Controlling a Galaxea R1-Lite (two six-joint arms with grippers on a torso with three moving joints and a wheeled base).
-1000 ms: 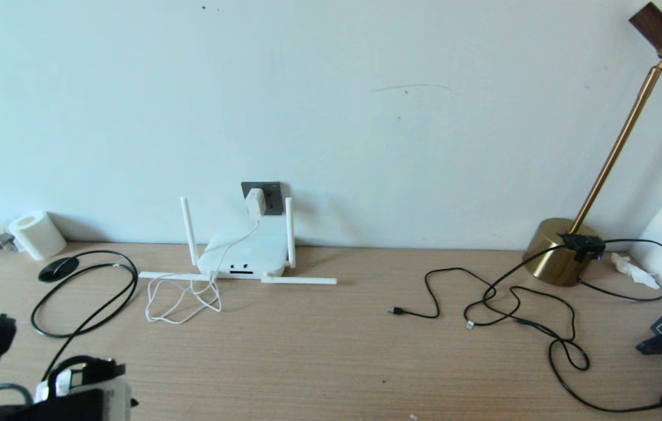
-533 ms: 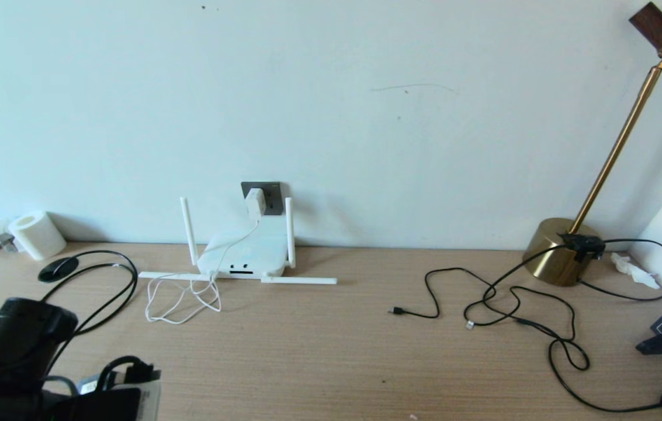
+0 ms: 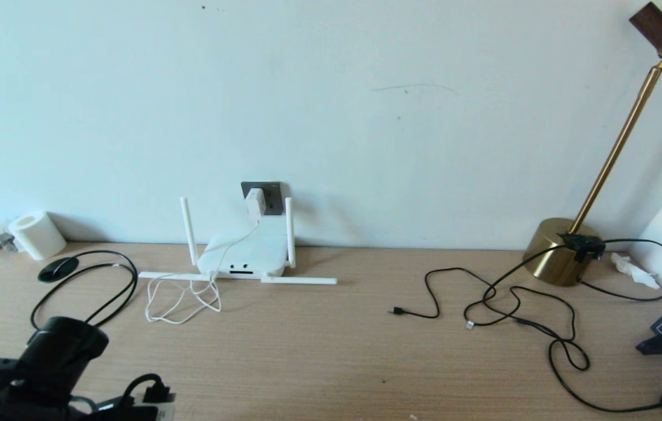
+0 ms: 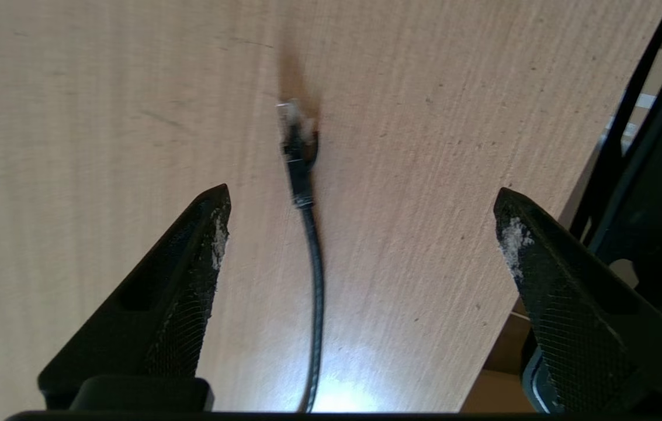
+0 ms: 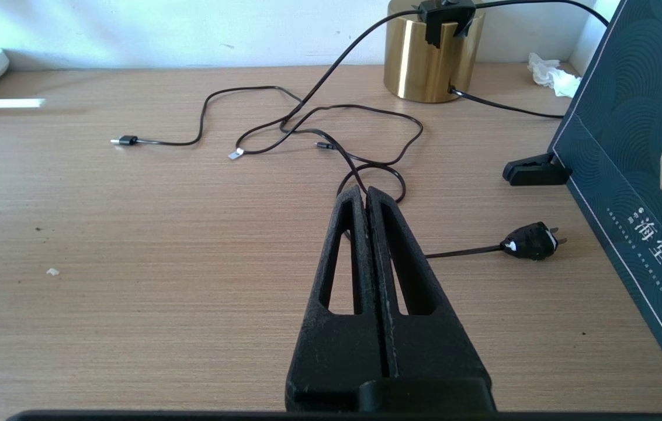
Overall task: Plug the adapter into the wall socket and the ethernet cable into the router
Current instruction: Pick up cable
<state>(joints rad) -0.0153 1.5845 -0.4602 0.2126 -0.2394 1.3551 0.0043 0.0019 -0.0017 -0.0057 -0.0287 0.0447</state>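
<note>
Pale wall (image 3: 366, 88) at the back and a long wooden desk (image 3: 331, 351) running along it, with a wide bare stretch of wood in the middle between the router (image 3: 243, 257) on my left and the brass lamp (image 3: 558, 257) with its tangle of thin black cords (image 3: 517, 310) by the right corner. The adapter (image 3: 255, 203) sits in the wall socket (image 3: 269, 196) just behind the router. My left gripper (image 4: 360, 199) hangs by the desk's near-left edge, spread wide and holding nothing, with the ethernet cable (image 4: 307, 234) lying on the wood between its fingers; the right gripper (image 5: 366, 199) is pinched closed and empty above the near-right desk.
</note>
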